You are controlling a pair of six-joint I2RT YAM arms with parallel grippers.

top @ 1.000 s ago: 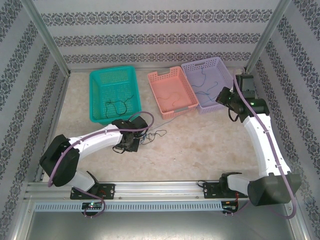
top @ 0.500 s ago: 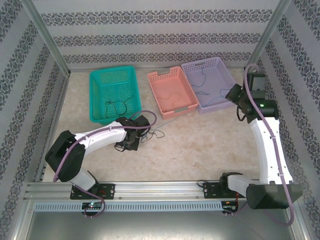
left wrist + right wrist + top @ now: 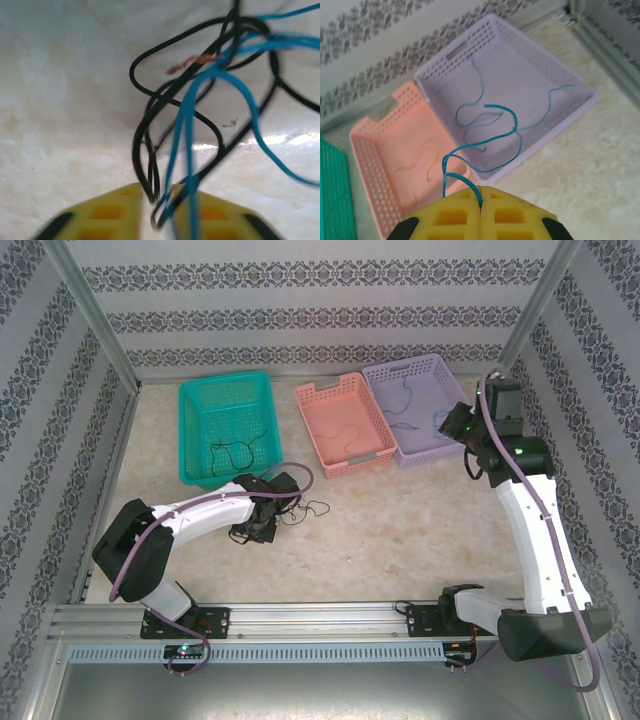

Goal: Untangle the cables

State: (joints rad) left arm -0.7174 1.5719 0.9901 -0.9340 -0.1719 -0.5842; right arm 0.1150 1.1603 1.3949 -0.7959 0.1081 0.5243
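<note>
right fingers point(image 3: 455, 215): pinching blue cable point(image 3: 495, 106) | left fingers point(image 3: 100, 217): apart, cables point(image 3: 186, 125) between

The pale marble-patterned bench point(image 3: 60, 100) is smooth and faintly glossy (a bright sheen streaks it). The thin black and blue plastic-sheathed cables point(image 3: 190, 115) look smooth. The perforated lilac plastic basket point(image 3: 530, 85), pink plastic basket point(image 3: 385, 145) and teal plastic basket point(image 3: 225, 382) are matt, as are the yellow plastic fingers point(image 3: 450, 217) of the right tool point(image 3: 480, 202).
</note>
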